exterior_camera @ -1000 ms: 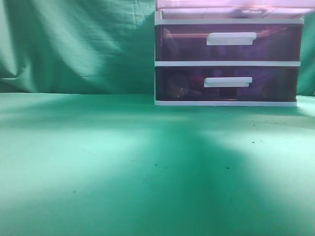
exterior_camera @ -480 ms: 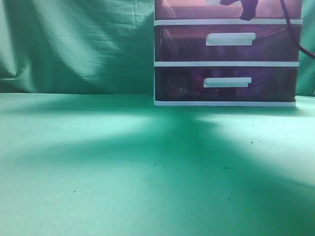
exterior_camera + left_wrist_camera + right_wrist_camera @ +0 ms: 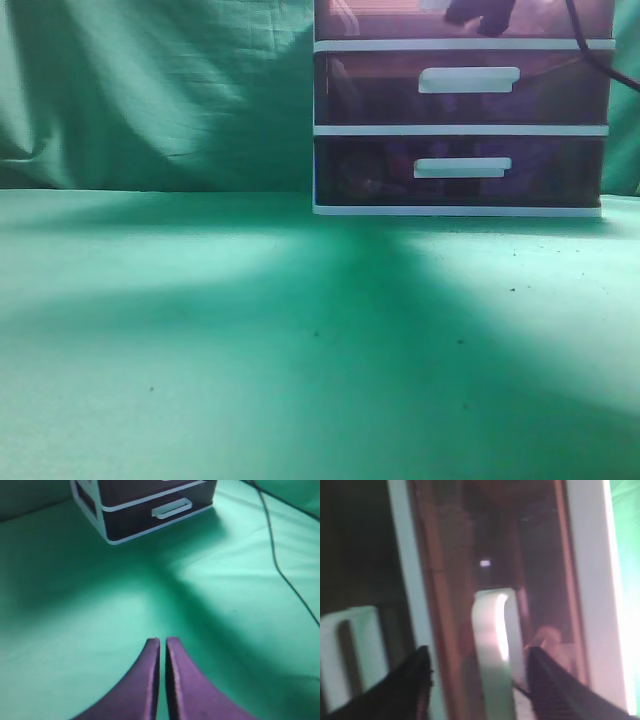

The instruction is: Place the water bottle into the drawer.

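The drawer, the top one of the white-framed unit, sits pushed in, and only its lower strip shows at the top edge of the exterior view. My right gripper is right in front of its white bar handle. In the blurred right wrist view this gripper is open, with the handle between its two dark fingers and the drawer front just behind. My left gripper is shut and empty, low over the green cloth and well away from the unit. The water bottle is not in view.
Two like drawers sit below, the middle one and the bottom one, each with a white handle. A black cable hangs in the air from my right gripper, off to the right. A green backdrop hangs behind.
One second ago the top drawer stood pulled out towards the camera; now it is pushed in flush. My right gripper has come into view at its handle and shifted slightly left.
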You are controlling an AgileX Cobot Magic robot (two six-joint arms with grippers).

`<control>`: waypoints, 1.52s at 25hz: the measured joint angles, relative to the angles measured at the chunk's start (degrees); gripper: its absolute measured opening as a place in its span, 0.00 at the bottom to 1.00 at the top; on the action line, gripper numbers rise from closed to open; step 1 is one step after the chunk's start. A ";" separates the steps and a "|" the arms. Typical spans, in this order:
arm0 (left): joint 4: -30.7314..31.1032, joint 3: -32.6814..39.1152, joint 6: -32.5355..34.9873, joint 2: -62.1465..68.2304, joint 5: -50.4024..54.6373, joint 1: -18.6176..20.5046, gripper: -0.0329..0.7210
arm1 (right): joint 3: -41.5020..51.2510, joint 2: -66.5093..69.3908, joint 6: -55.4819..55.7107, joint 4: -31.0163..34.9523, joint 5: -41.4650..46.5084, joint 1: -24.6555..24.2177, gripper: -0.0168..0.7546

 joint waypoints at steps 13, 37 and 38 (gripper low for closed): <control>-2.00 0.00 0.00 -1.91 -0.47 0.00 0.04 | 0.00 -23.46 27.28 2.18 38.44 7.07 0.37; -3.83 28.62 -0.13 -41.62 -7.88 0.00 0.04 | 38.52 -85.30 44.90 32.14 51.69 7.52 0.02; -3.83 29.67 -0.69 -41.62 -8.42 0.00 0.04 | 41.30 -87.56 44.63 32.62 50.53 7.52 0.02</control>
